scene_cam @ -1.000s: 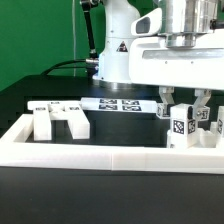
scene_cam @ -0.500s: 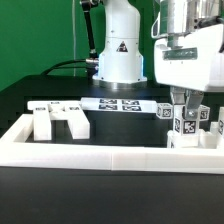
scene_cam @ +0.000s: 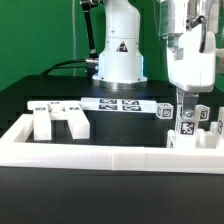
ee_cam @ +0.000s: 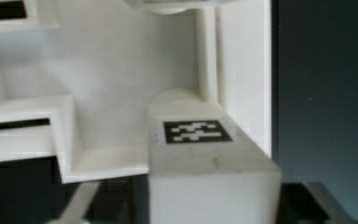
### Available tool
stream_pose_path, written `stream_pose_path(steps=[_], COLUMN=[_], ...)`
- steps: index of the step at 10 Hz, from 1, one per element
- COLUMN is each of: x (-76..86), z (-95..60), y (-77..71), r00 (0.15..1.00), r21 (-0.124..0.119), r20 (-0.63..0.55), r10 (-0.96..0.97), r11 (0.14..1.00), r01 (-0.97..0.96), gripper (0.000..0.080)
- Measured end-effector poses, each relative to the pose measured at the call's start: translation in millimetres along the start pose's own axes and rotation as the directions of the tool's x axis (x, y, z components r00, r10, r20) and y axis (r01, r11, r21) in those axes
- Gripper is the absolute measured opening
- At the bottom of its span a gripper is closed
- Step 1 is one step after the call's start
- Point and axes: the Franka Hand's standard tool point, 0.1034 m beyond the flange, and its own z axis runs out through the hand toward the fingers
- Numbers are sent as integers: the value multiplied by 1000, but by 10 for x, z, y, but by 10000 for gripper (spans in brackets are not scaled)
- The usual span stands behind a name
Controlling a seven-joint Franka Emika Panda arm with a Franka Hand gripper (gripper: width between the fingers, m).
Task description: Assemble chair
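The chair (scene_cam: 192, 134) so far is a small white cluster near the surface's (scene_cam: 120, 128) front corner on the exterior view's right, just inside the rail (scene_cam: 110, 160). A tagged post (scene_cam: 184, 126) stands in it, and the arm (scene_cam: 190, 55) hangs straight down over that post. The jaws sit narrow about the post's top; whether they pinch it or stand just clear of it I cannot tell. In the wrist view the post (ee_cam: 197, 160) fills the middle, its tag facing the camera, with a white wall of the chair close along one side. A loose part (scene_cam: 60, 120) stands near the opposite edge, on the exterior view's left, well apart from the chair; the marker board (scene_cam: 118, 104) lies along the far edge between the two.

The step in hand looks like seating this post in the chair. To do it well, keep the wrist square over the post so that it stays upright; a tilted post would likely bind. Avoid any sideways pull, as nothing visible clamps the cluster and it could slide toward the rail. When letting go, part the jaws only enough to clear, then lift straight up. See that the post's foot sits flush before going for the loose part.
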Motion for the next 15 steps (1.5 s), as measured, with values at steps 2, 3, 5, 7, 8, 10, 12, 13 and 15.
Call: stream_pose_path(steps=[2,3,5,7,8,10,12,13,15], x=[0,-1,-4,23,21,8,17,12,12], z=[-8,-15,-21,-21,-20,-13,-16,-16,-14], y=[-9,-20,-30,-35,-34,-27,-30,-30,-29], r00=[996,977,905,746,673,508,363,321,208], r21=[-1,1,2,0,0,-3,-9,-10,-14], r20=[0,0,-1,-3,-3,-2,-4,-4,-3], r10=[-94,-215,-425,-666,-740,-862,-932,-947,-978], r11=[996,977,905,746,673,508,363,321,208], r01=[94,215,425,666,740,862,932,947,978], gripper=[511,618,648,649,649,649,649,649,649])
